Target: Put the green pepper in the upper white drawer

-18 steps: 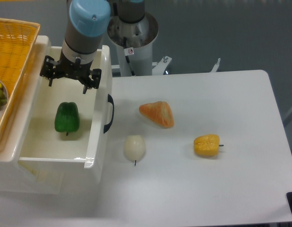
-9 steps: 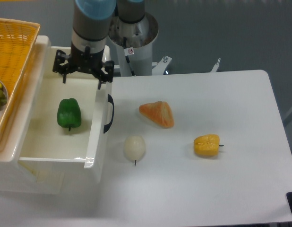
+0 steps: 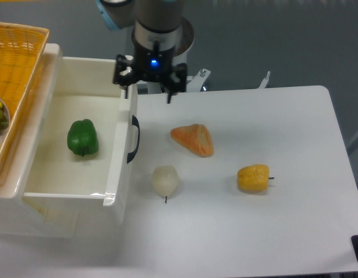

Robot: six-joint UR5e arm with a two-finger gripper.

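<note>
The green pepper [image 3: 82, 138] lies on the floor of the upper white drawer [image 3: 122, 174], left of the middle. The drawer is pulled open, its black handle [image 3: 133, 139] facing right. My gripper [image 3: 149, 90] hangs above the drawer's far right corner, at the edge of the table, well up and right of the pepper. Its fingers are spread apart and hold nothing.
A woven yellow basket [image 3: 14, 69] sits at the far left, partly over the drawer unit. On the table lie an orange wedge-shaped piece [image 3: 193, 139], a whitish bulb-like item [image 3: 165, 180] and a yellow-orange pepper [image 3: 254, 178]. The robot base [image 3: 164, 43] stands behind.
My gripper has moved right, from over the drawer's inside to above its right wall. The green pepper has settled slightly on the drawer floor.
</note>
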